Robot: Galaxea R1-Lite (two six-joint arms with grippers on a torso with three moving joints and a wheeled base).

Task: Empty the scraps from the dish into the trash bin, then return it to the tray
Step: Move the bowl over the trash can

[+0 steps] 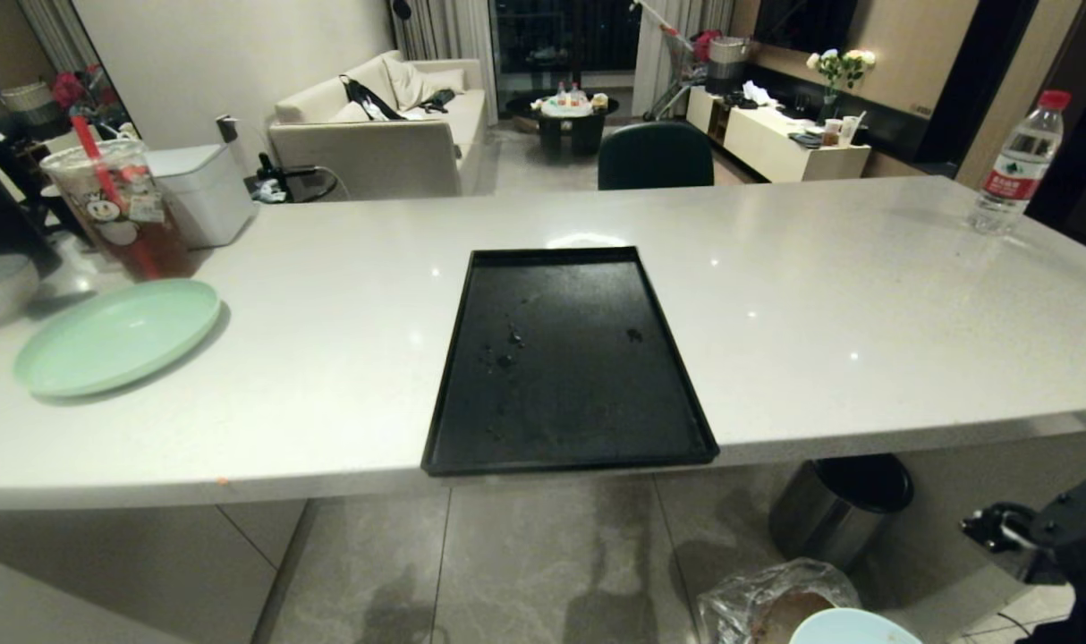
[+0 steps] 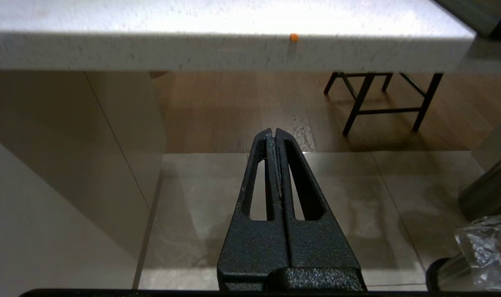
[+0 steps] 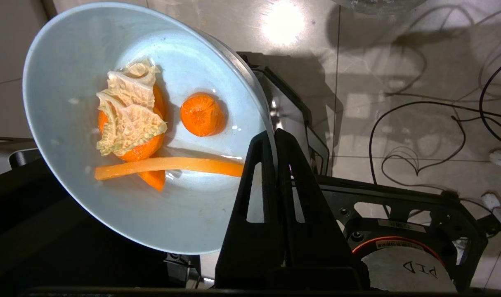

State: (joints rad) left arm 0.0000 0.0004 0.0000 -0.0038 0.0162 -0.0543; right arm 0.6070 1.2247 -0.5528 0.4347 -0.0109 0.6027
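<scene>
Dish [image 3: 69, 57]: round, smooth pale-blue bowl, tilted, rim clamped in right gripper [image 3: 271, 136] fingers
Scraps [image 3: 131, 119]: orange peel, crinkled pale leaf, inside dish
Trash bin [image 1: 758, 599]: crinkled clear liner, beside dish, on floor
Tray [image 1: 565, 358]: flat black rectangle on surface
Left gripper [image 2: 274, 134]: fingers together, below surface edge

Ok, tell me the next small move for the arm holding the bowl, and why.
Probably carry the dish a little further over the bag-lined trash bin, then tip it. The right gripper is shut on its rim, the scraps lie inside it, and in the head view the dish sits at the bin's edge, not squarely above it.
</scene>
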